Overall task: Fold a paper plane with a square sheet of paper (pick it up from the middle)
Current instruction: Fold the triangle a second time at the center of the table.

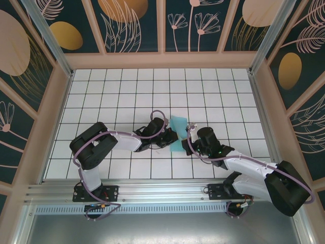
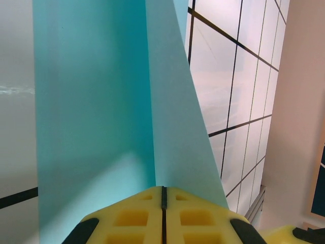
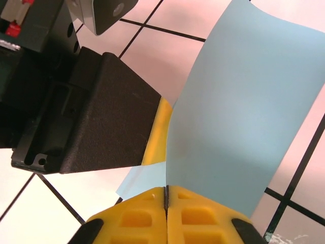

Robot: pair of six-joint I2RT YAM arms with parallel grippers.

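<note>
- Light-blue thin sheet of paper [image 1: 178, 130], creased and lifted off the white gridded table [image 1: 101, 86], sits around the table's middle, a touch nearer the near edge than the far edge, caught between both arms.
- Left gripper [image 2: 163, 195]: yellow pads pressed flat together, and the sheet's fold runs straight down into that seam, so it's clamping the paper.
- Right gripper [image 3: 166, 195]: pads likewise closed tight, nipping the sheet at its lower edge, with the left gripper's black body just beside it.
- Risk 1: that's 2 clamps on 1 flimsy sheet, close together. If either arm draws away from the other, the paper could tear at a pinch point.
- Risk 2: push the arms toward each other instead, and the curved panel between them could buckle and take a stray crease, spoiling the plane's lines.
- Risk 3: the grippers are very near each other. A small sideways move might knock 1 against the other and jolt the sheet loose.
- Risk 4: the right hold looks close to the edge, so a twist could slip the paper out.
</note>
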